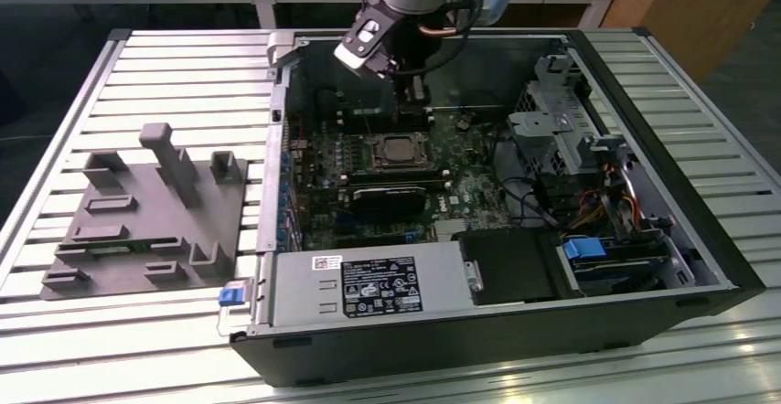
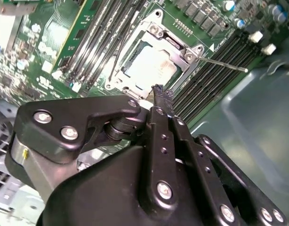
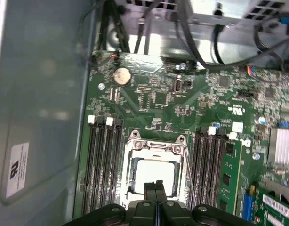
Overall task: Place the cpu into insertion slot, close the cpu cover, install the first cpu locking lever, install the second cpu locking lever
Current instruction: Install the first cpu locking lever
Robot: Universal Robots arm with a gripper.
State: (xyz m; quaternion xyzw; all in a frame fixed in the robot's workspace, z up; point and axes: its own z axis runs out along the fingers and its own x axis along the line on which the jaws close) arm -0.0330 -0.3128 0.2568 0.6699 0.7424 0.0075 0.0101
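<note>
Laid on a slatted silver metal counter (image 1: 159, 66) is an open black computer case (image 1: 683, 239), with a grey moulded fixture (image 1: 146, 212) at its nine o'clock in the exterior view. The flat silver-grey square cpu (image 3: 155, 172) is seen seated in the square, metal-rimmed insertion slot (image 3: 130, 165) on the green board, and the thin silvery cpu cover (image 3: 156, 147) appears lowered over it. The black gripper (image 3: 155, 187) is hung near the socket, at its twelve o'clock in the exterior view, fingertips pressed together with nothing gripped. A thin wire locking lever (image 2: 224, 64) is judged not yet latched. It is best pushed with the closed tips squarely on the wire, kept off the chip and the neighbouring black memory slots (image 3: 102, 165).
</note>
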